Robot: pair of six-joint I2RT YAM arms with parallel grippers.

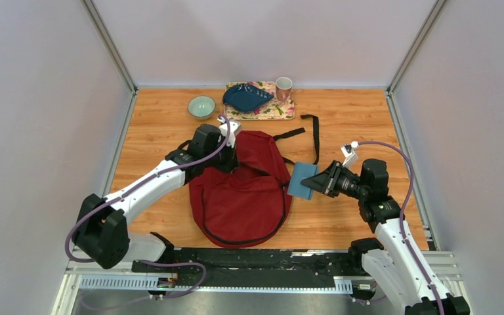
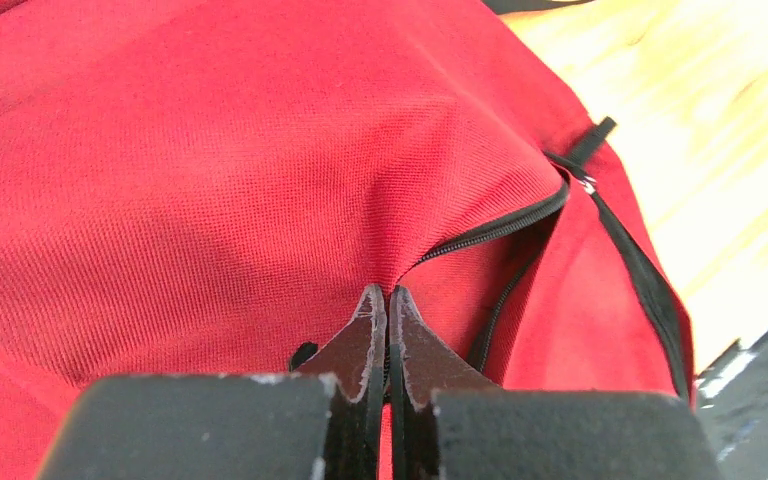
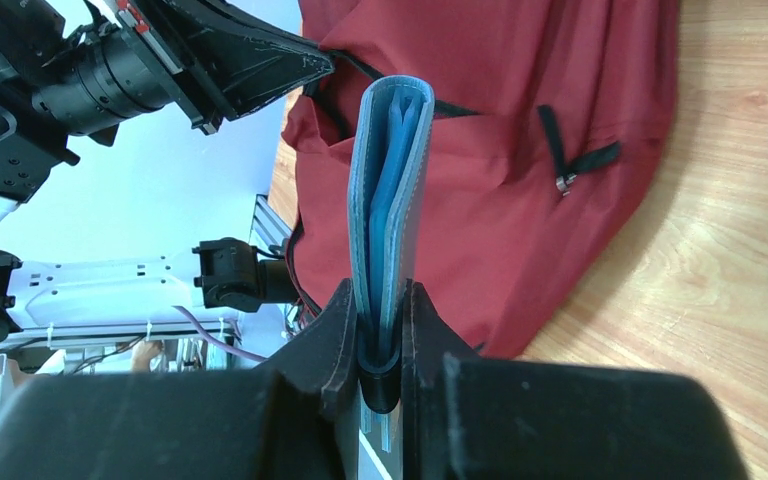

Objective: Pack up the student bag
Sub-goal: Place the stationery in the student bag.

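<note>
The dark red student bag lies flat in the middle of the table, straps toward the back. My left gripper is shut on the bag's red fabric beside the black zipper, pinching the edge of the opening. My right gripper is shut on a small blue wallet, held on edge just right of the bag; in the right wrist view the wallet stands upright between the fingers, with the bag behind it.
A floral tray at the back holds a dark blue cloth item and a pink cup. A light green bowl sits to its left. Black straps lie behind the bag. Walls enclose the table.
</note>
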